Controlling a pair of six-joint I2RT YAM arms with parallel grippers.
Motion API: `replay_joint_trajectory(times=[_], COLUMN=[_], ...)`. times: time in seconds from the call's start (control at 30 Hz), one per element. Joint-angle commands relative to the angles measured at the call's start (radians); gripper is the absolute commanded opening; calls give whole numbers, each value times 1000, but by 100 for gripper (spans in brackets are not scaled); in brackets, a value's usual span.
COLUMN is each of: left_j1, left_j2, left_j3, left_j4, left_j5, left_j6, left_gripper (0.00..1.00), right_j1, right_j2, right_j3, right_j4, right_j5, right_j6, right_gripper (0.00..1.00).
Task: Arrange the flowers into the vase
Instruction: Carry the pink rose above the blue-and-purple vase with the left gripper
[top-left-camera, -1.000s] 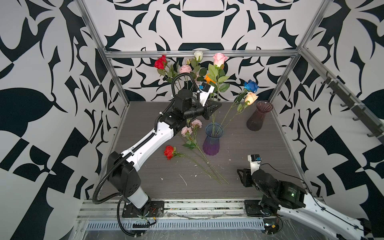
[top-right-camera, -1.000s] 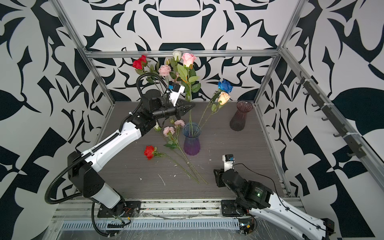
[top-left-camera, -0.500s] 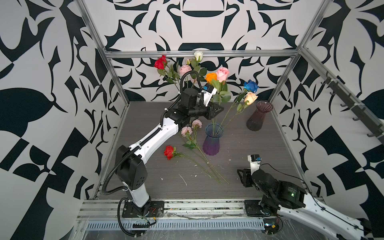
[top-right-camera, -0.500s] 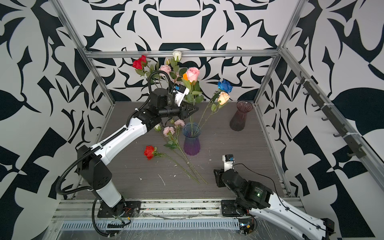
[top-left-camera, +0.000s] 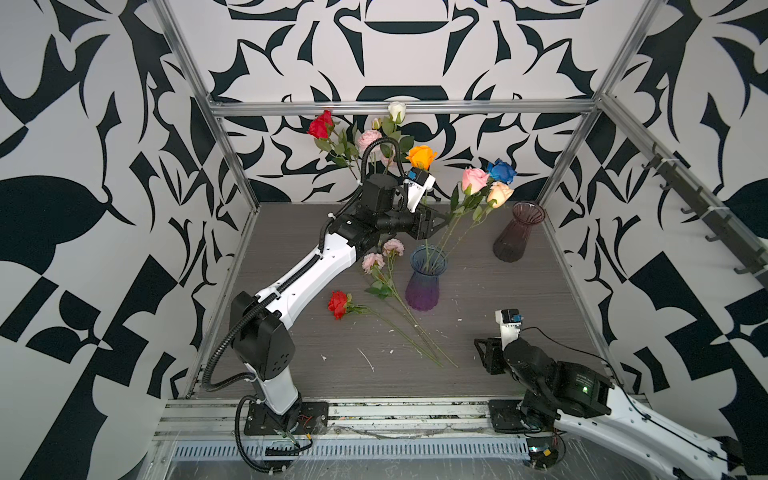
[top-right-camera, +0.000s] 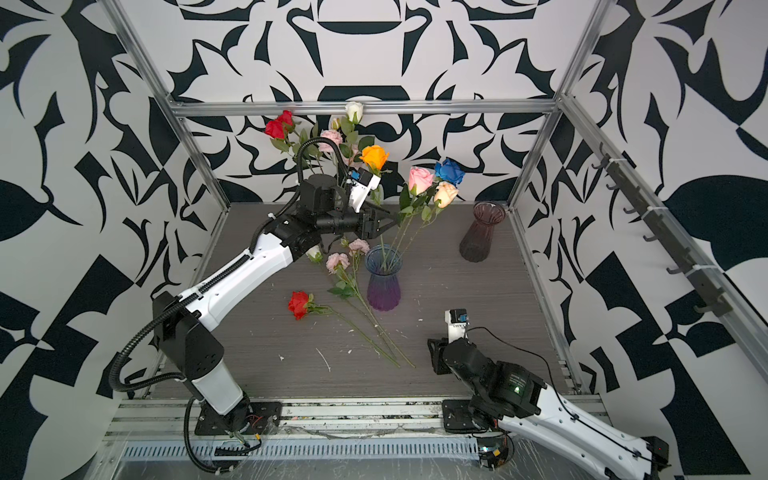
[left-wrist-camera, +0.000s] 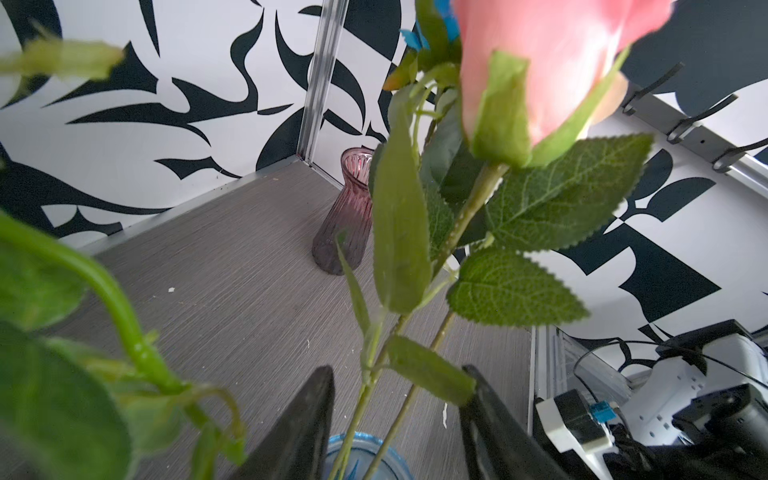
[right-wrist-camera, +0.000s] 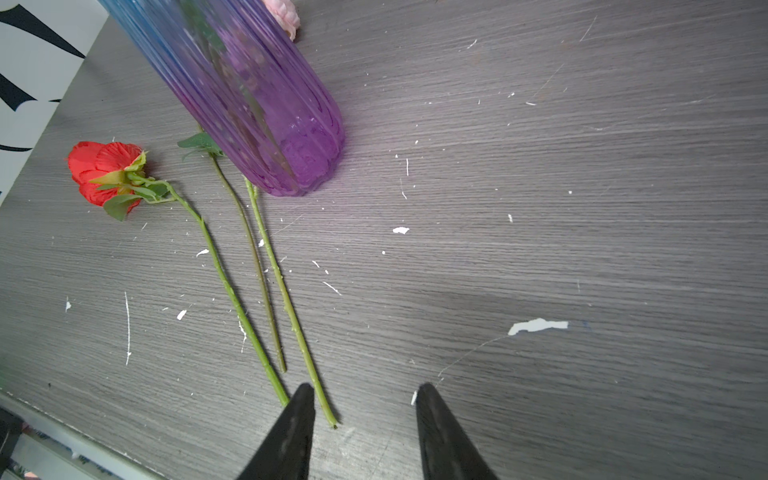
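A blue-to-purple glass vase (top-left-camera: 427, 278) (top-right-camera: 383, 278) stands mid-table, holding pink (top-left-camera: 474, 179), blue (top-left-camera: 502, 171) and peach (top-left-camera: 500, 193) roses that lean right. An orange rose (top-left-camera: 421, 157) rises behind my left wrist camera. My left gripper (top-left-camera: 440, 220) (left-wrist-camera: 399, 374) hovers open just above the vase mouth; two stems pass between its fingers without being pinched. A red rose (top-left-camera: 338, 304) (right-wrist-camera: 104, 172) and two pale pink ruffled blooms (top-left-camera: 372, 262) lie on the table left of the vase. My right gripper (top-left-camera: 484, 353) (right-wrist-camera: 365, 388) is open and low, by the stem ends.
A dark maroon vase (top-left-camera: 517, 232) (left-wrist-camera: 347, 216) stands empty at the back right corner. Red (top-left-camera: 321, 124), white (top-left-camera: 397, 110) and pink (top-left-camera: 369, 139) flowers stand at the back wall behind my left arm; their base is hidden. Metal frame posts edge the table.
My left gripper has opened and let go of the pink rose, which sank into the vase and tipped right beside the blue and peach roses. The right arm has not moved.
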Motion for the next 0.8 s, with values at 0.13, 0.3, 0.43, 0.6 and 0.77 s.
replay_joint_trajectory(times=[0.13,0.3,0.43,0.6,0.77], left_j1=[-2,-17,-33,-33,-38], left_j2=[-45,-76,-65,-17,12], left_j3=[-1,-32,1,73,69], left_j4=[13,59,6,-36,77], left_j5=[4,74,19,54,244], left_j6=[-17,4,43,26,-30], left_gripper=[48,48,55,36,27], right_j1=[0,-1,0,0,0], right_j2=[4,10,13,5,1], right_j3=[11,12,13,12,12], right_j4=[2,4,4,-1,-1], right_j5=[21,23,22,20,24], right_j6=[11,11,11,13,14], right_gripper=[44,44,44,44,44])
